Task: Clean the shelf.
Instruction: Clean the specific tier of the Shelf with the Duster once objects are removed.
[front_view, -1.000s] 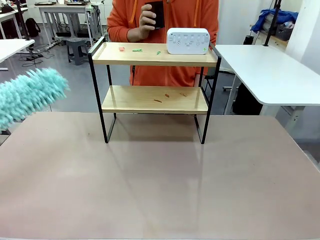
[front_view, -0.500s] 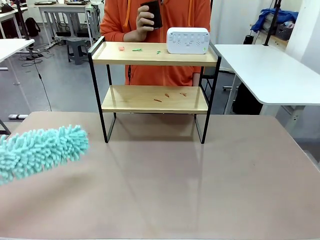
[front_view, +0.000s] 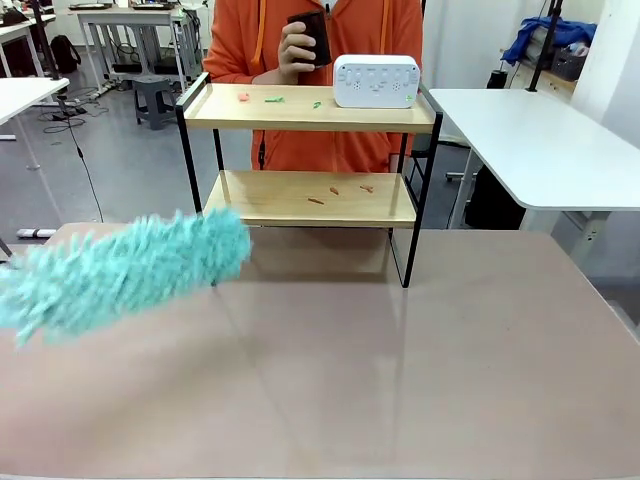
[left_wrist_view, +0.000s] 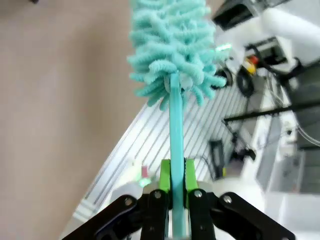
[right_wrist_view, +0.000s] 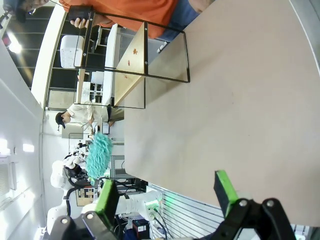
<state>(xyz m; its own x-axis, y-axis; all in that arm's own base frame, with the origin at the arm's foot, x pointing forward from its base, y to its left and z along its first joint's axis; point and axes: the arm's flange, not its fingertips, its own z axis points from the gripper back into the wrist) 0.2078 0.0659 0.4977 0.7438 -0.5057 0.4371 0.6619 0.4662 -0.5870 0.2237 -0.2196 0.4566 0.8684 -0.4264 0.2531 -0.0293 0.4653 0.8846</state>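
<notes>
The teal duster (front_view: 120, 270) has swung in from the left edge and now sits further right and blurred with speed, its tip just in front of the shelf's left legs. The left hand (left_wrist_view: 176, 172) is clenched on the duster's thin handle, pads pressed to either side. The right hand (right_wrist_view: 166, 192) hangs released over the worktop (front_view: 350, 370), pads wide apart with nothing between them.

The shelf (front_view: 300, 115) stands at the far side of the worktop, in front of a person (front_view: 330, 140). From here the cleaning looks barely begun: green and pink scraps (front_view: 274, 99) lie on the top board beside a white device (front_view: 375, 80), and small brown bits (front_view: 335, 190) dot the lower board. Both boards are left to sweep.
</notes>
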